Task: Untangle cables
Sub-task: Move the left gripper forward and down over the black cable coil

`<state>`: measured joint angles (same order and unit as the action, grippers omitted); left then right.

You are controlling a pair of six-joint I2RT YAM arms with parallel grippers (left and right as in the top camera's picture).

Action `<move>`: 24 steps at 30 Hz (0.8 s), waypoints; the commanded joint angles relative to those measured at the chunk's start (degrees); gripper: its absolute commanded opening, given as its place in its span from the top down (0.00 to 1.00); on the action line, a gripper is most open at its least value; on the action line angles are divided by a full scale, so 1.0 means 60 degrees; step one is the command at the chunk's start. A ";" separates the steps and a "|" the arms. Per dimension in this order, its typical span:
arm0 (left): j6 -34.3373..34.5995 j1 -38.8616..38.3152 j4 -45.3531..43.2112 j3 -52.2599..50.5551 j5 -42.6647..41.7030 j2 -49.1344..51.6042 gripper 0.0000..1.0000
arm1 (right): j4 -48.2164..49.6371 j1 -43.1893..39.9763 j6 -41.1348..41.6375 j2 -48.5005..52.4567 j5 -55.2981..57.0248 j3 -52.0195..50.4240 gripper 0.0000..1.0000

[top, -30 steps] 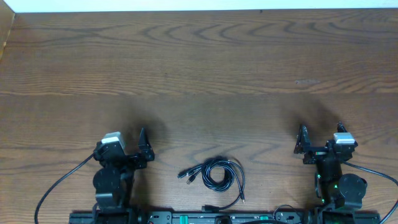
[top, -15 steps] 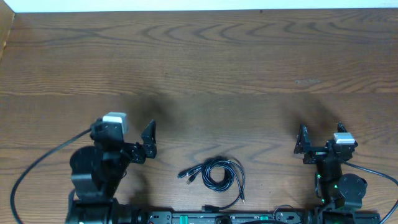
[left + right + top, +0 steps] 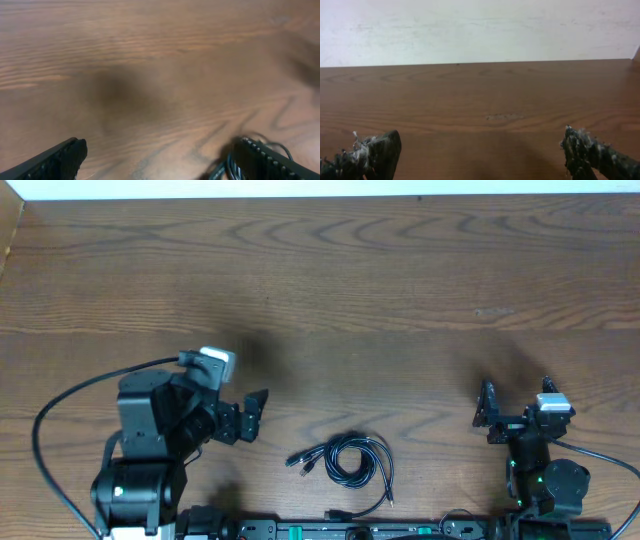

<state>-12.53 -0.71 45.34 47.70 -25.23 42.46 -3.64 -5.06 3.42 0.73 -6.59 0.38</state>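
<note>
- Wood-grain table [image 3: 400, 280] fills pretty much the whole overhead shot, with a pale strip along the far edge; the right wrist view shows that's a whitish wall [image 3: 480, 25].
- cables [image 3: 345, 460] sit near the front edge, bunched into one small coil between the two arms, noticeably nearer the left one. A couple of plug ends poke out on the coil's left side, and one loose tail trails off toward the front edge on the right.
- left gripper [image 3: 252, 415] is high above the table, to the left of the bundle, not touching it, fingers spread wide with nothing between them. In its wrist cam the left gripper [image 3: 160, 160] frames bare wood, and a bit of the cables [image 3: 222, 167] peeks in by the right-hand finger, blurry.
- right gripper [image 3: 516, 405] is well apart from the coil over on the right, fingers also spread wide and empty. From the wrist cam the right gripper [image 3: 480, 155] looks over bare table toward the wall, and its fingertips [image 3: 375, 152] look fuzzy and frayed.
- thick black lead [image 3: 60, 410] loops off the left arm; that's arm wiring, not part of the bundle.
</note>
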 commanded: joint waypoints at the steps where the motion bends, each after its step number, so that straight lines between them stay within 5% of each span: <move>1: -0.0801 -0.0477 0.0229 0.0233 -0.0397 0.0368 0.02 | -0.0040 0.0058 -0.0117 -0.0029 0.0076 -0.0011 0.01; 24: -0.1020 -0.1468 0.0794 0.0211 -0.0441 0.2889 0.02 | -0.0040 0.0058 -0.0117 -0.0029 0.0076 -0.0011 0.01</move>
<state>-17.21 -8.25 49.58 47.77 -26.74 58.22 -3.62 -5.06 3.42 0.73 -6.59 0.38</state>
